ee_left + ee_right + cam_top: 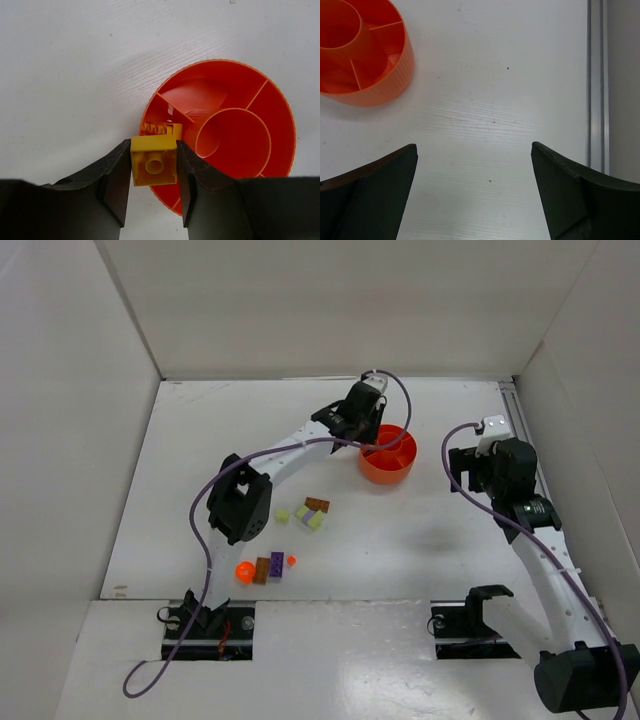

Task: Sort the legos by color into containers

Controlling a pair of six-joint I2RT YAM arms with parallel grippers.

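the left claw (154,167) grips a yellow brick (154,159) straddling the rim of the orange dish (276,100), so if released here it may land outside.

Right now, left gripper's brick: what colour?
Yellow. The brick in the left gripper shows best in the left wrist view.
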